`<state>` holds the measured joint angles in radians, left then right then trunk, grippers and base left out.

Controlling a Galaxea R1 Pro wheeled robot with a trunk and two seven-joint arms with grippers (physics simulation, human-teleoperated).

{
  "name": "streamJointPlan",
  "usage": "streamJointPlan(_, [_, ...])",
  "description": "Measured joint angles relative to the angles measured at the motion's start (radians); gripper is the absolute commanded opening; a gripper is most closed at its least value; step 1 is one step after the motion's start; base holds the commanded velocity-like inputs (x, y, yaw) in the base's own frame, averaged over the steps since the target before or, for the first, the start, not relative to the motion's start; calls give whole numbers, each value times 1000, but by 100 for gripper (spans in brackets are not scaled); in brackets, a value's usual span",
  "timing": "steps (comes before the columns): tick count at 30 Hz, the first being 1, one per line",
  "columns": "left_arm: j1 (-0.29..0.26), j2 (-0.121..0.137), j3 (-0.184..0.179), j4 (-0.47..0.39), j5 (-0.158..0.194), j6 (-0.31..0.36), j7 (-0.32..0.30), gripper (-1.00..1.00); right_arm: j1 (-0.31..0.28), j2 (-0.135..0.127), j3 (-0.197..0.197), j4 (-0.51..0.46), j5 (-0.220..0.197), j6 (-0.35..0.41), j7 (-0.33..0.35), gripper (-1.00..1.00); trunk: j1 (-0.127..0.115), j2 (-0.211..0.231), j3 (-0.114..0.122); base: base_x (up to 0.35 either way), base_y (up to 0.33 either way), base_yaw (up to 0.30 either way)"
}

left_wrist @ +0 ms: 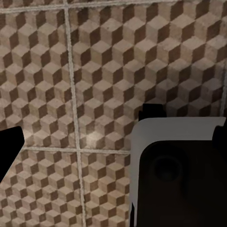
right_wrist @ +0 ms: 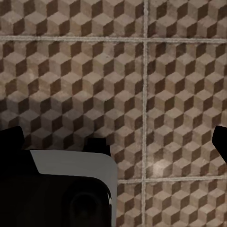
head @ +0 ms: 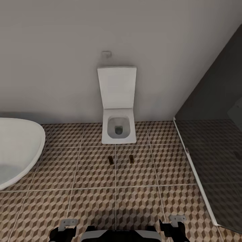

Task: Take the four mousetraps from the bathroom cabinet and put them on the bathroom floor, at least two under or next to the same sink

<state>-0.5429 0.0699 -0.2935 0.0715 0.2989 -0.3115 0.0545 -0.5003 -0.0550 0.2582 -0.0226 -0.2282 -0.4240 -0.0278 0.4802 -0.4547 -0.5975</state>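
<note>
Two mousetraps lie on the bathroom floor (head: 94, 168) in front of a white square toilet: one mousetrap (head: 111, 160) to the left, the other mousetrap (head: 131, 159) a short way to its right. Both are small, dark and flat. My two arms hang low by the robot's base, the left arm (head: 64, 230) and the right arm (head: 174, 226). The left gripper (left_wrist: 113, 142) is open over bare tiles, its dark fingertips (left_wrist: 9, 151) far apart. The right gripper (right_wrist: 116, 142) is open too, with nothing between its fingertips (right_wrist: 12, 139). The cabinet and the sink are out of view.
The toilet (head: 118, 129) stands against the back wall with its lid up. A white rounded bathtub (head: 16, 151) juts in from the left. A dark glass shower screen (head: 215, 161) closes the right side. The robot's white and black base (left_wrist: 179, 170) shows under both wrists.
</note>
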Motion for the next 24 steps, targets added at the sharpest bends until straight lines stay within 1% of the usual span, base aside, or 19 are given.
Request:
streamJointPlan(8, [0, 0, 0, 0, 0, 1, 0, 100, 0, 1, 0, 0, 0, 0, 0, 100, -31, 56, 25, 0, 0, 0])
streamJointPlan(24, [1, 0, 0, 1, 0, 1, 0, 100, 0, 1, 0, 0, 0, 0, 0, 100, -31, 56, 25, 0, 0, 0])
